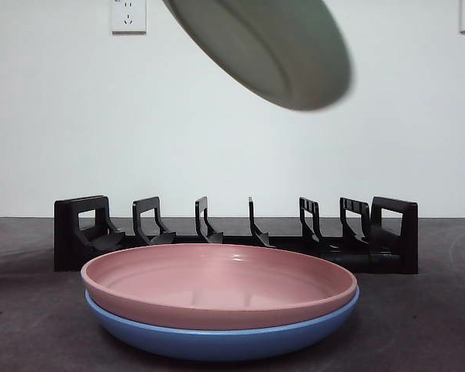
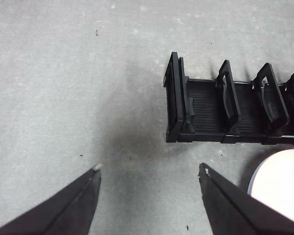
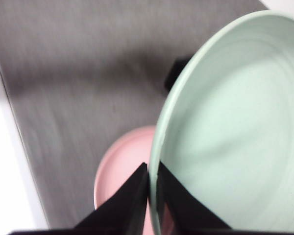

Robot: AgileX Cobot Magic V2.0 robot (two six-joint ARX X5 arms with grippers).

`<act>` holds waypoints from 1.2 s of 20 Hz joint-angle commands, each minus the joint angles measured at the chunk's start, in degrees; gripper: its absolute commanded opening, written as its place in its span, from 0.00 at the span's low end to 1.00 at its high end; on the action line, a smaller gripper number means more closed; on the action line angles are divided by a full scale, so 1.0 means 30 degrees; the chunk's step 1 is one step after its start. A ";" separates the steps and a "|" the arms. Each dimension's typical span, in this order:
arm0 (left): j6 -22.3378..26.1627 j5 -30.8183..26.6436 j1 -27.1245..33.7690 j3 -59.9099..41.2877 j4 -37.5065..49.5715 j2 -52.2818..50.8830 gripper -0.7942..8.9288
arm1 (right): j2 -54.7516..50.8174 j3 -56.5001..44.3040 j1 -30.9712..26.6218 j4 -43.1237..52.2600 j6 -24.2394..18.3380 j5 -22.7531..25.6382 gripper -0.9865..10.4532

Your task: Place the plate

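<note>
The right gripper (image 3: pixel 152 196) pinches the rim of the green plate (image 1: pixel 271 46), which hangs tilted in the air above the black rack (image 1: pixel 232 232); the left gripper (image 2: pixel 149 176) waits with jaws spread beside 1 end of the rack. The plate is judged rigid, smooth, breakable and moderately heavy, so a firm rim grip suits it. A stack of 2 plates, pink plate (image 1: pixel 217 283) on blue plate (image 1: pixel 217 337), lies in front of the rack.

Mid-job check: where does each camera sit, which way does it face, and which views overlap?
Front: low at table height, looking level across at the pink plate stacked on the blue plate, rack behind, green plate tilted overhead; no arm visible.
Left wrist: looking down at the table and one rack end; left gripper open, empty.
Right wrist: looking down; right gripper shut on the green plate's rim.
Shared: all three show the pink plate.
</note>
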 commanded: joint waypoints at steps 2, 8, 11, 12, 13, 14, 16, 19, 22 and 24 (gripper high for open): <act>-0.0495 -0.0029 -0.0015 0.0284 0.0087 0.0102 0.40 | -0.0554 -0.2157 0.2419 0.0189 -0.0036 0.1887 0.10; -0.0495 -0.0029 -0.0015 0.0284 0.0080 0.0102 0.40 | 0.0444 -0.3264 0.4255 -0.1923 0.0233 0.1821 0.10; -0.0495 -0.0029 -0.0015 0.0284 0.0080 0.0102 0.40 | 0.1392 -0.3264 0.4124 -0.2127 -0.0568 0.1042 0.10; -0.0495 -0.0029 -0.0015 0.0284 0.0087 0.0102 0.40 | 0.1749 -0.3257 0.3993 -0.2142 -0.0918 0.0576 0.10; -0.0495 -0.0036 -0.0015 0.0284 0.0087 0.0102 0.40 | 0.2076 -0.3257 0.3905 -0.2135 -0.1137 0.0219 0.10; -0.0495 -0.0036 -0.0015 0.0284 0.0087 0.0102 0.40 | 0.2484 -0.3235 0.3789 -0.2171 -0.1450 -0.0168 0.10; -0.0488 -0.0044 -0.0015 0.0284 0.0138 0.0102 0.40 | 0.3096 -0.3133 0.3410 -0.2288 -0.2397 -0.0787 0.10; -0.0488 -0.0044 -0.0015 0.0284 0.0168 0.0102 0.40 | 0.3774 -0.2885 0.2820 -0.2273 -0.3672 -0.1348 0.10; -0.0408 -0.0044 -0.0015 0.0284 0.0219 0.0102 0.40 | 0.4371 -0.2499 0.1989 -0.2273 -0.4779 -0.1610 0.10; -0.0408 -0.0044 -0.0015 0.0284 0.0233 0.0102 0.40 | 0.4838 -0.2171 0.1392 -0.2244 -0.5384 -0.1741 0.10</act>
